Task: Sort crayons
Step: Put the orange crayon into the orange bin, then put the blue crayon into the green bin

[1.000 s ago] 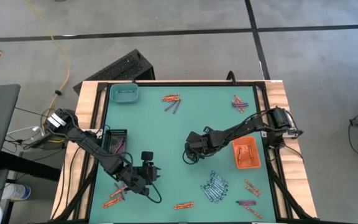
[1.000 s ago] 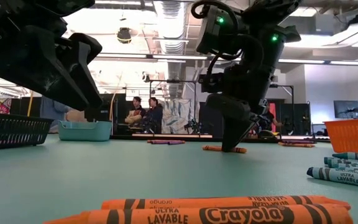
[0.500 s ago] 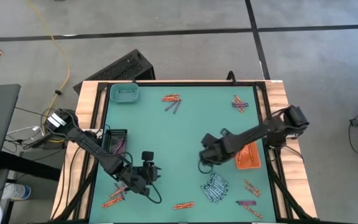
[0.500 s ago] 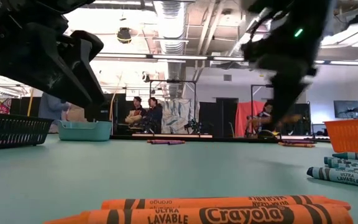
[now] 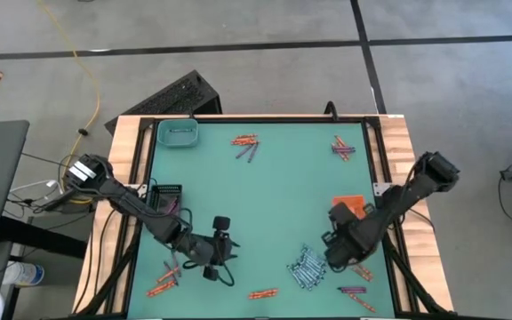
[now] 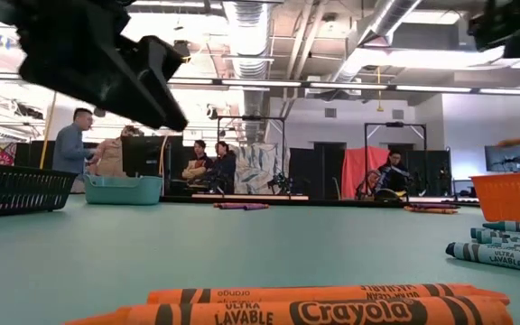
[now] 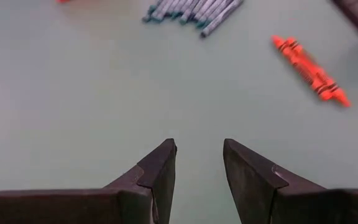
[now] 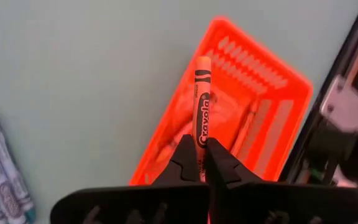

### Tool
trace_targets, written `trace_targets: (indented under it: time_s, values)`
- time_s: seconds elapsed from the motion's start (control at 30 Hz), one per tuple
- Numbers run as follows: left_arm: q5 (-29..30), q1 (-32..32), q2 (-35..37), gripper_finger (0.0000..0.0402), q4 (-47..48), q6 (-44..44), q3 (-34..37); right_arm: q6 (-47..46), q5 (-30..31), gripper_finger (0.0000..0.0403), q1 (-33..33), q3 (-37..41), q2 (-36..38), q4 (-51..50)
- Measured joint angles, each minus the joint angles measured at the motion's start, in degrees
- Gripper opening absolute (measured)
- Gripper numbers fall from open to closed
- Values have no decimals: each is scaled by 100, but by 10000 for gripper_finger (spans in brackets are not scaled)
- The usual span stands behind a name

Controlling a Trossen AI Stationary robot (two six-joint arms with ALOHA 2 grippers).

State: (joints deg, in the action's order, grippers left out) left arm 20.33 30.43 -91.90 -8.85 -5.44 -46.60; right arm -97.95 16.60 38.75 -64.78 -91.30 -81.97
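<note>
The right tool [image 8: 202, 163] is clenched on a single orange crayon [image 8: 201, 99], gripping its lower end so that most of the stick juts out past the fingertips, label facing the wrist camera. It hangs above the orange tray [image 8: 247, 118], which sits near the right edge of the green bench [image 5: 265, 204] and already has a few orange sticks lying in it. In the high view this tool [image 5: 340, 252] is over the near end of that tray [image 5: 348, 204], with the arm reaching in from the right rim of the bench. Just beside it on the bench lies a tight cluster of pale blue-grey crayons [image 5: 307, 268], and a few orange and purple ones [image 5: 356, 289] are scattered closer to the front right corner. The left tool [image 7: 199, 163] is released, its two dark fingers spread with nothing between them, hovering low over bare bench in the front left part [image 5: 220, 252]. Ahead of it in its wrist view are a lone orange crayon pair [image 7: 309, 70] and the blue-grey cluster. Orange crayons [image 5: 164, 280] lie near the front left corner, and another pair [image 5: 262, 292] rests at the front edge. A black tray [image 5: 166, 201] stands on the left side and a teal tray [image 5: 178, 133] in the far left corner; more orange and purple crayons [image 5: 247, 144] lie along the far side, with another small group [image 5: 342, 148] toward the far right. In the low view several people stand and sit in the room beyond the bench.
</note>
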Motion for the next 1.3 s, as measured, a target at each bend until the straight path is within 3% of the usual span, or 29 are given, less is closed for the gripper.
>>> trace_targets:
  time_s: [0.23,0.67,1.03,1.3]
  values:
    - [-992,-264,-2,125,-984,783,-1,-786,-374,0,326,470,8,66]
    - [-1426,-535,-176,126,-1309,1867,-427,-978,-474,40,360,1181,12,612]
    - [-2222,-558,-1993,126,-1004,2576,-1959,-996,-472,102,410,1152,30,613]
    - [-2728,-777,-3014,126,123,2987,-3430,-872,-401,152,565,890,30,540]
